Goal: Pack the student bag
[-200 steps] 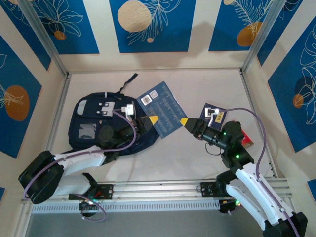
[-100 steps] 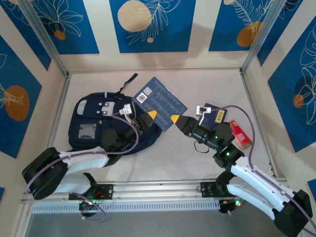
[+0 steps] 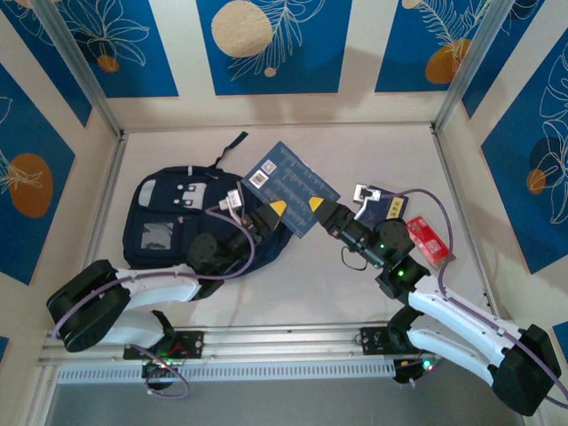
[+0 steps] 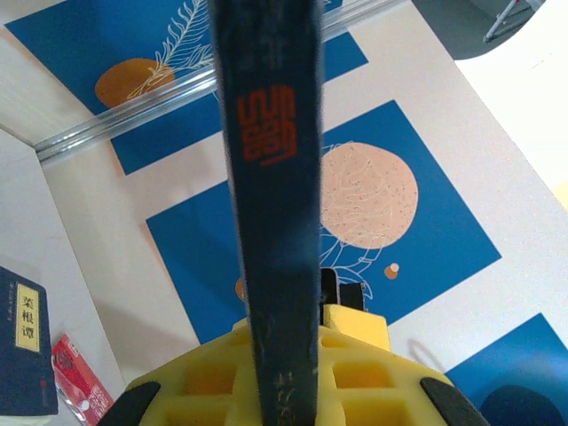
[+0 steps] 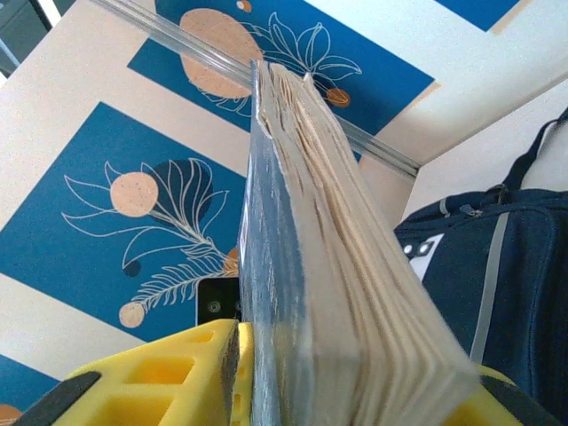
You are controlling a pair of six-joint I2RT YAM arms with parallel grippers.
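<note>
**While the blue book [image 3: 293,182] sits outside the student bag [image 3: 169,213], packing's barely begun**

Status: your bag lies flat on the table [image 3: 266,288], left side, front pockets up. Can't tell from above whether the main zip is open, and no item looks to be inside yet.

You hold the book w/ the L arm, over the bag's R end and the bare table beside it.
- L gripper [image 3: 278,209] is clamped on the spine side. L wrist cam shows the spine w/ red lettering rising from btwn the yellow fingers.
- R gripper [image 3: 317,204] has a finger beside each cover at the page edge, but it's still closing on the book.

Left to do, as I judge it:
- Get the book into the bag.
- Then the small navy booklet [image 3: 391,207] w/ the yellow label.
- Then the red packet [image 3: 428,238].

Both of those lie on the table on the R side, well apart from the bag.

Vs 1 s ago:
- Your R gripper was off the book, back near the booklet. Now it's come across and is closing on the book's R edge.
- L arm has reached out further, and the book has shifted a bit toward the back wall.
- Red packet, then partly under the R arm, is now uncovered.
- Bag hasn't moved.
</note>
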